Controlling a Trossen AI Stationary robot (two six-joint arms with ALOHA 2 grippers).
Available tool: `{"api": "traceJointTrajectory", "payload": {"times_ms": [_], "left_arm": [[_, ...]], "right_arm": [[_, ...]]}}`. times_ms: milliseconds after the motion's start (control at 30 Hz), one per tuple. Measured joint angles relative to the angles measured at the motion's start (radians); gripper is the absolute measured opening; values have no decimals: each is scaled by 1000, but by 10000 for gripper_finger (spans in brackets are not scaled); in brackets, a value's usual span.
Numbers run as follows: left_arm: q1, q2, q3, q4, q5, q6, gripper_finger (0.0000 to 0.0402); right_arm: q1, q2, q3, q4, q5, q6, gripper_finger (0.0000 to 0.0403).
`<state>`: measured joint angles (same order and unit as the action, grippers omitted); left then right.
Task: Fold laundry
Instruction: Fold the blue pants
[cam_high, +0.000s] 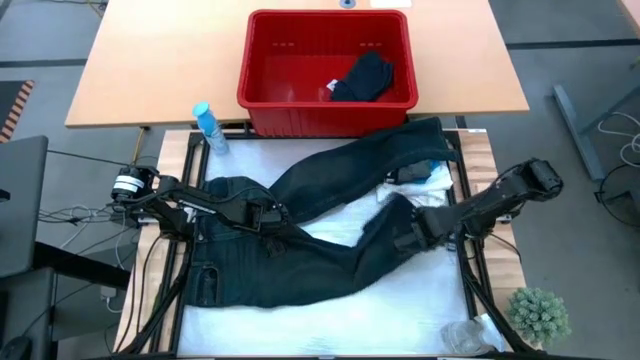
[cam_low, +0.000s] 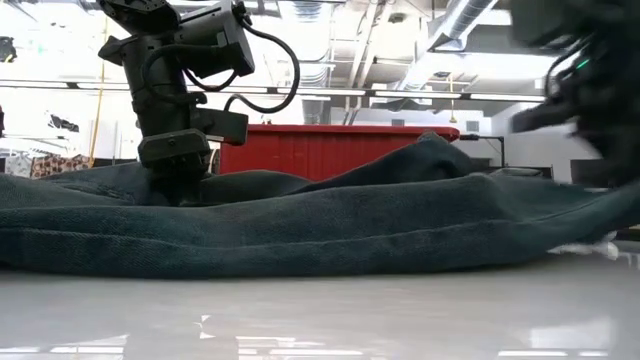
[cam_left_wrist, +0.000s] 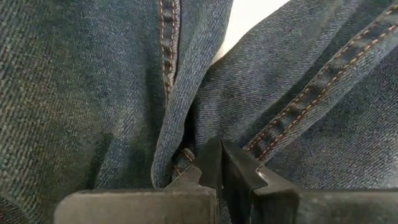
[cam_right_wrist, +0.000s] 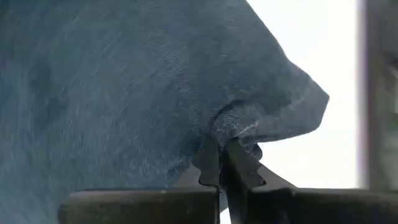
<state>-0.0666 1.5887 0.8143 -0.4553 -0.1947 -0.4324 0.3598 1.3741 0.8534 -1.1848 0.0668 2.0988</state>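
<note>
Trousers (cam_high: 300, 245), dark denim, lie spread across the white table (cam_high: 400, 300), waist at the left, legs running right and forking toward the far right. The left gripper (cam_high: 268, 216) is clamped on the crotch seam; the right gripper (cam_high: 408, 236) pinches the nearer leg's fold. Keep the left still and pull the leg out straight with the right.

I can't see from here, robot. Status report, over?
Left gripper shut on jeans crotch. Right gripper shut on a leg. Nothing blocking.
</note>
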Motion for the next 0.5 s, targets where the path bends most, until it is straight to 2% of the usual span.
{"api": "traceJointTrajectory", "payload": {"times_ms": [100, 267, 400, 500], "left_arm": [[0, 0, 0, -1, 0, 0, 0], [0, 0, 0, -2, 3, 0, 0], [0, 0, 1, -3, 20, 1, 0], [0, 0, 1, -15, 31, 0, 0]], "right_arm": [[107, 4, 36, -68, -109, 95, 25], [275, 5, 54, -65, -263, 281, 25], [351, 24, 54, -62, -380, 321, 34], [394, 40, 54, -46, -396, 305, 42]]}}
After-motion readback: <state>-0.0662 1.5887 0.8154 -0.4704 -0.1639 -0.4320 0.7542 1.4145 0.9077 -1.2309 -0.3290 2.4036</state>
